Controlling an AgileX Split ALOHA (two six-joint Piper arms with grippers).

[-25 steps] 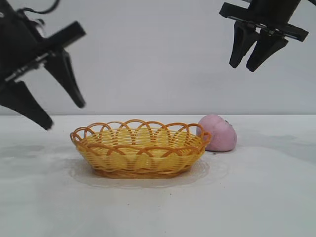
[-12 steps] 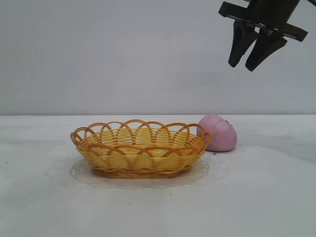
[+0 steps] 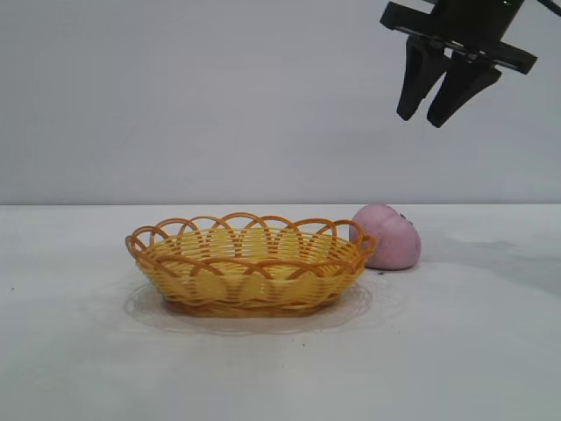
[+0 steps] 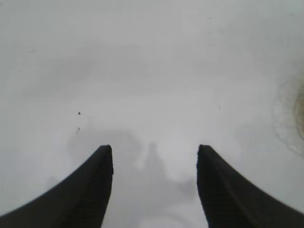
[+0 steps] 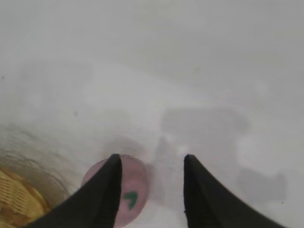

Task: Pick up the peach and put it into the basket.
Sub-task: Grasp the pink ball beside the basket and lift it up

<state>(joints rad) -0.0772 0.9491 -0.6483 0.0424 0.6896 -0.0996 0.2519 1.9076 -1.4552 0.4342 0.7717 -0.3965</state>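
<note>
hidden or cut off: the right gripper (image 3: 427,112) hangs at the upper right of the exterior view, its arm cut by the frame's top edge. the left gripper (image 4: 155,156) is out of the exterior view and appears only in its own wrist view, where two dark fingers (image 4: 97,180) are cut by the frame edge. a blurred arc at the side of that view cannot be identified. in the right wrist view the peach (image 5: 135,190) is partly covered by one dark finger (image 5: 107,190), and only a corner of the basket (image 5: 19,202) shows. a small green mark sits on the peach there; what it is cannot be told. in the exterior view the basket's rim overlaps the peach's near side; whether the two touch cannot be told.

placement: the basket (image 3: 250,263) stands upright on the white table (image 3: 473,351), about midway between its left and right edges as seen. the peach (image 3: 390,235) lies on the table just beside the basket's right end, outside it and a little farther back. the right gripper is well above the peach, clear of it, pointing down. its jaws stand partly apart with nothing between them. the left gripper's jaws stand moderately apart over bare table, holding nothing.

count: one peach, one basket, two grippers, one table. the basket holds nothing visible.
</note>
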